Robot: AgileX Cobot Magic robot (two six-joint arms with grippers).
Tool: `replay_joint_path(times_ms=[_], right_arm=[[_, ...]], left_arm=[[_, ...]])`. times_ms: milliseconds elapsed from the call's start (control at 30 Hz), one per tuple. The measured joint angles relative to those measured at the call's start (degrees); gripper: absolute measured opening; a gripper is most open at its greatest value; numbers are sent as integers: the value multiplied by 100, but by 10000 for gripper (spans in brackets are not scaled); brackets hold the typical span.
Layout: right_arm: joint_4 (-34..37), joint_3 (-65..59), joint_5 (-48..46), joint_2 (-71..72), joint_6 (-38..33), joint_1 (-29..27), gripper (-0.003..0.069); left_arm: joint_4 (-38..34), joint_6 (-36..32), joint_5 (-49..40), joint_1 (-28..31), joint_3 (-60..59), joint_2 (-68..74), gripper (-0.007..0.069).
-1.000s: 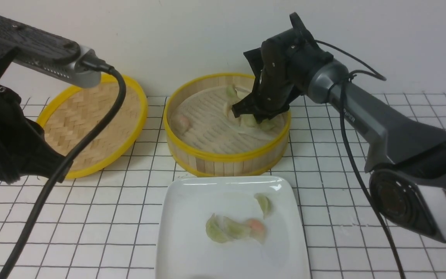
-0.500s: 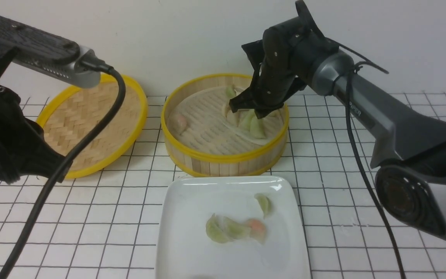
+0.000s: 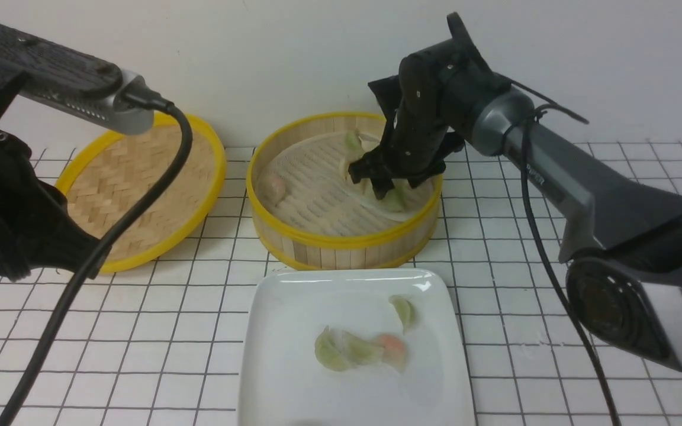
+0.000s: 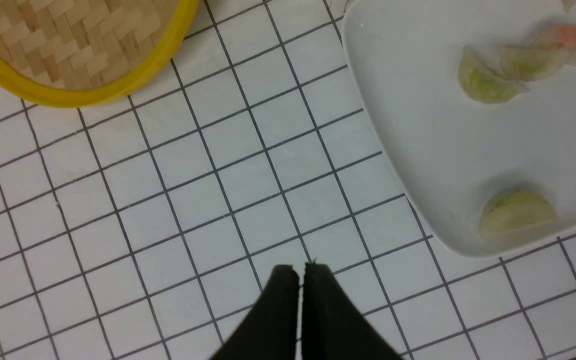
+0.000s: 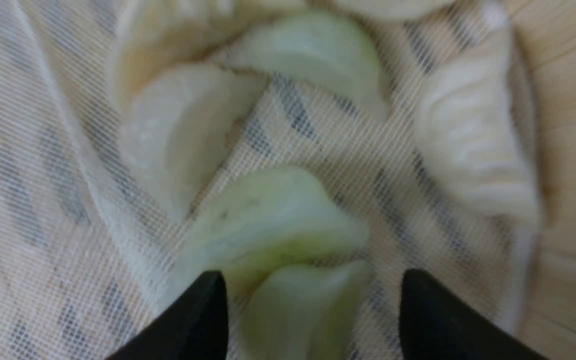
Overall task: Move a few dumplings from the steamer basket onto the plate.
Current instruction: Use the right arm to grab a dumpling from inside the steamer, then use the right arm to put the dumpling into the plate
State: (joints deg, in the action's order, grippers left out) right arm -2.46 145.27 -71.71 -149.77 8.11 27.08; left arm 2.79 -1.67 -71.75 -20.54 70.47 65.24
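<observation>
Dumplings point(image 3: 393, 200) clustered against the right inner wall of the steamer basket point(image 3: 341, 241); right gripper point(image 5: 313, 292), jaws spread, straddles one pale-green piece. Others lie mid-plate point(image 3: 293, 307), just before the basket. Left gripper point(image 4: 300, 272), jaws pressed together, hangs over tiles point(image 4: 168, 200) beside the plate's edge.

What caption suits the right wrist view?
Right end effector, open, poised over pale-green dumplings on the mesh liner in the steamer basket.
</observation>
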Motion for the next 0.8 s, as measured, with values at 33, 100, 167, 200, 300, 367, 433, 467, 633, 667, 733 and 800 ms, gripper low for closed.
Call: replay_joint_path(times_ms=[33,100,167,200,300,367,433,467,633,667,733,800], right_arm=[[53,0,0,-28,0,0,408],[104,0,7,-36,0,0,344],[144,-5,7,-13,0,0,241],[177,-7,1,23,0,0,233],[337,-34,-10,302,0,0,244],[525,-56,-12,632,-10,0,244],[749,-181,-6,1023,-39,0,244],[792,-268,-2,1168,-39,0,244],[1147,-1739,19,2408,-130,88,244],[1187,-2349,19,2727,-190,165,244],[1204,-3168,19,3045,-260,369,244],[1212,-3594,19,3138,-291,545,244]], left_arm=[[0,0,0,0,0,0,-6],[0,0,0,0,0,0,-6],[0,0,0,0,0,0,-6],[0,0,0,0,0,0,-6],[0,0,0,0,0,0,-6],[0,0,0,0,0,0,-6],[7,0,0,0,0,0,-6],[12,0,0,0,0,0,-6],[20,0,0,0,0,0,-6],[20,0,0,0,0,0,-6],[20,0,0,0,0,0,-6],[20,0,0,0,0,0,-6]])
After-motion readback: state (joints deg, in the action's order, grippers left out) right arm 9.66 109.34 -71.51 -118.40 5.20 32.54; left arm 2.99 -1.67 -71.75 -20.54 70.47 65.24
